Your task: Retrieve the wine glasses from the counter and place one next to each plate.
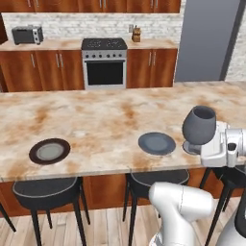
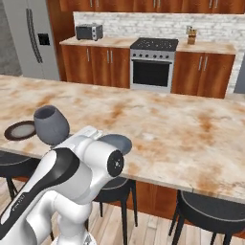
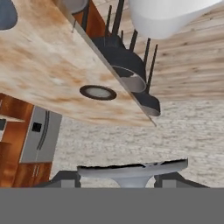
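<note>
A wine glass [image 1: 199,125] with a wide grey bowl stands upright at the island's near edge, just right of a plain dark grey plate [image 1: 157,143]. My gripper [image 1: 198,144] reaches in from the right, level with the top, and is shut on the glass low down. The glass's round foot [image 3: 131,171] lies between the fingertips [image 3: 174,178] in the hand view, and I cannot tell whether it touches the top. A second plate [image 1: 49,151] with a brownish rim lies far to the left. The bowl [image 2: 50,125] also rises beside my arm.
The island top [image 1: 105,120] is beige stone with rust veining, and black stools [image 1: 45,190] stand under its near edge. Beyond it, the counter along the back wall [image 1: 57,44] carries a toaster oven [image 1: 27,34] and a stove [image 1: 104,62]. A grey fridge [image 1: 206,38] stands left.
</note>
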